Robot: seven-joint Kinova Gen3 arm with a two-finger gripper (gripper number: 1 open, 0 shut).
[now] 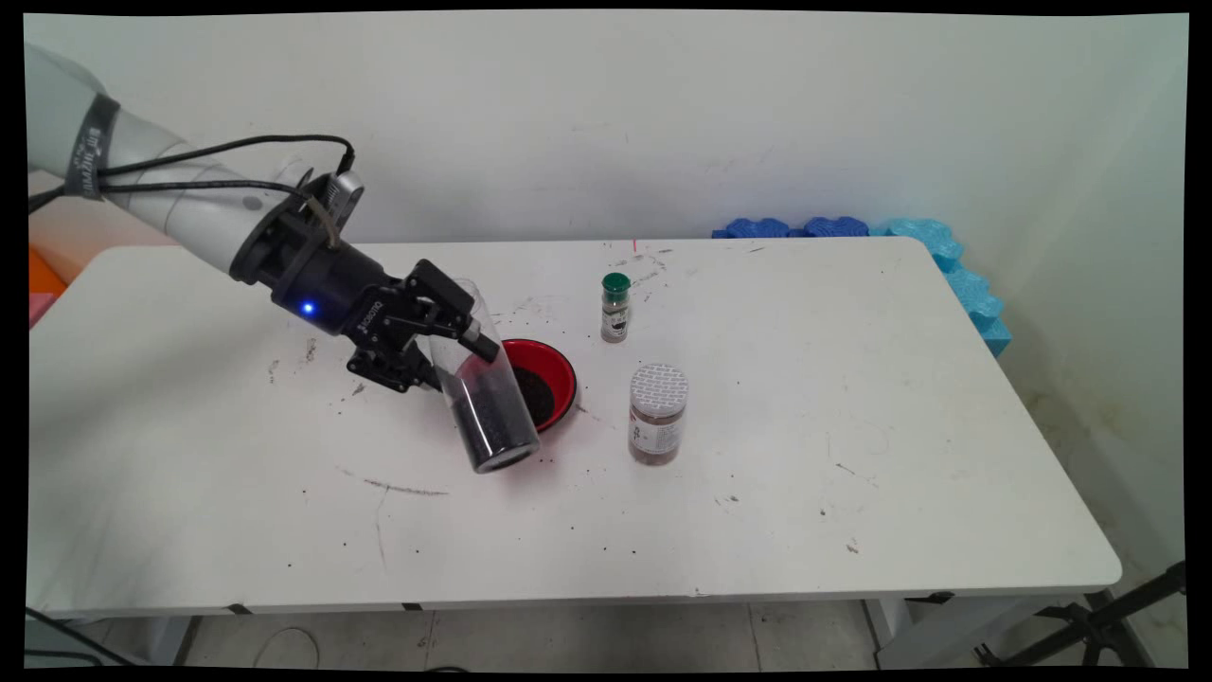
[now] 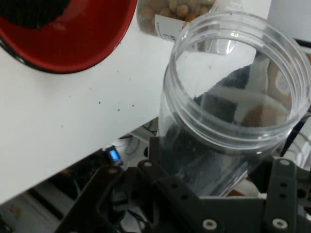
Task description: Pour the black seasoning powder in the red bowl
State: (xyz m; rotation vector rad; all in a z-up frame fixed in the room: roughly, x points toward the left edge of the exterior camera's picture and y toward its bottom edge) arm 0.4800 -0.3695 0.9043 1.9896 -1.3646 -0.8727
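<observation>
White table (image 1: 852,455) w/ red bowl (image 1: 559,371); gripper (image 1: 453,343) jaws clamped on clear jar (image 1: 483,398), tilted so dark grains sit at bottom.

A white desk (image 1: 852,398), scuffed and flecked with dark specks, carries a small green-capped spice bottle (image 1: 615,308) and, nearer, a larger silver-lidded jar (image 1: 658,414) holding what may be brown nuts. Blue foam pieces (image 1: 947,260) line its far right corner.
</observation>
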